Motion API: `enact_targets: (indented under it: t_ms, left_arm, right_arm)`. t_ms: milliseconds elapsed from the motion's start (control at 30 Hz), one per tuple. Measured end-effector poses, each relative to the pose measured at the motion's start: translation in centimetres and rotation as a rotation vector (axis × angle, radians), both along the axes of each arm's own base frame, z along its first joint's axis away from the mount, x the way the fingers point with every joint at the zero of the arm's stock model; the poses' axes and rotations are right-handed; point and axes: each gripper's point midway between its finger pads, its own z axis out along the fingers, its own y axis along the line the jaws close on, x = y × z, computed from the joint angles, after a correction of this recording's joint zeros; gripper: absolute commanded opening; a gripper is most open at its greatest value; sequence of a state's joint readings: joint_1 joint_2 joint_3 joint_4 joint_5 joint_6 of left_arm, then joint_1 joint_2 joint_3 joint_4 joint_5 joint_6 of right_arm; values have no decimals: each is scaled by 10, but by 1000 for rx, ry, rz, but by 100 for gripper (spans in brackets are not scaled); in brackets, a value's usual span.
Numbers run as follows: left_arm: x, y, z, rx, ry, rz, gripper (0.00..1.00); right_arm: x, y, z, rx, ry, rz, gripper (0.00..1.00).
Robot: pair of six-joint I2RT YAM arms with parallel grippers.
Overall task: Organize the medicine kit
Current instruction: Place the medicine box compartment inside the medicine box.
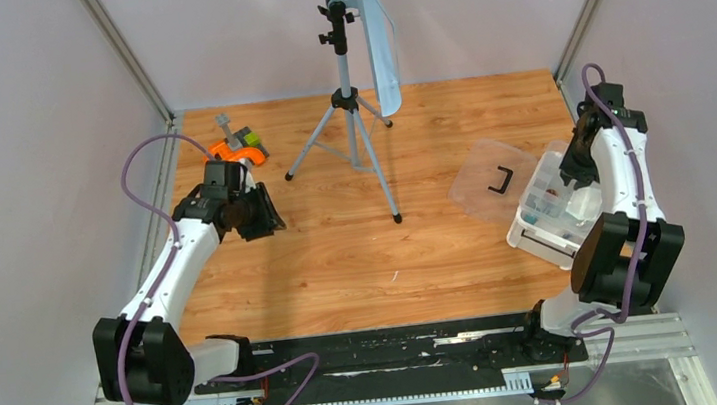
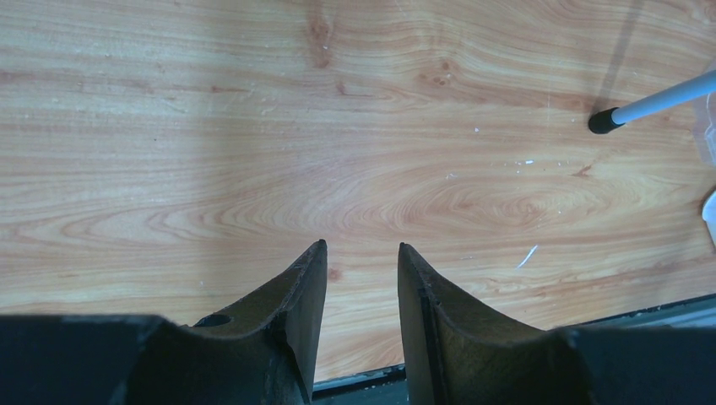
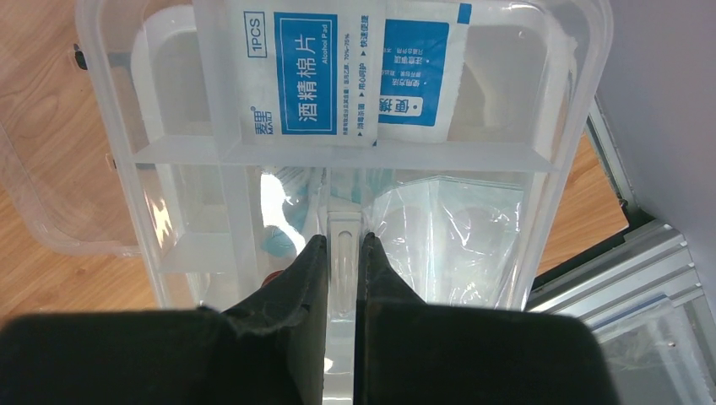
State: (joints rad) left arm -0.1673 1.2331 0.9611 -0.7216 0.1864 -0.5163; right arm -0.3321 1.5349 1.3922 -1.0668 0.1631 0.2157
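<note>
My right pincer is pressed together on the upright tab at the middle of the clear divided tray, which sits in the white tub; whether the tray is fully seated or a little raised I cannot tell. Two alcohol-pad packets lie overlapping in the tray's far compartment; the small compartments on its left look bare; beneath it, down in the tub, a clear bag with teal things shows through. The clear lid with its black handle lies off, just beside the tub on the side away from the near wall. I judge the sorting partly done: the tray is yet to settle, any loose packets are yet to be placed, and the lid is yet to be clipped on. My left pincer hangs well apart from the tub, spread, with nothing between its fingers. The tub rests on a wood-grain table; a tripod stands beyond the lid from the tub, and an orange-and-grey tool lies farther off; pale walls close it all in.
</note>
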Motion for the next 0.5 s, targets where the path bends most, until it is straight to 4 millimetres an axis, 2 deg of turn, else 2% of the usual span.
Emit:
enact_targets:
  t_ms: [500]
  left_arm:
    - [1,-3,-1,-13,10,-13,45]
  right_arm:
    - [-9,-4,0,-29,-14,47,0]
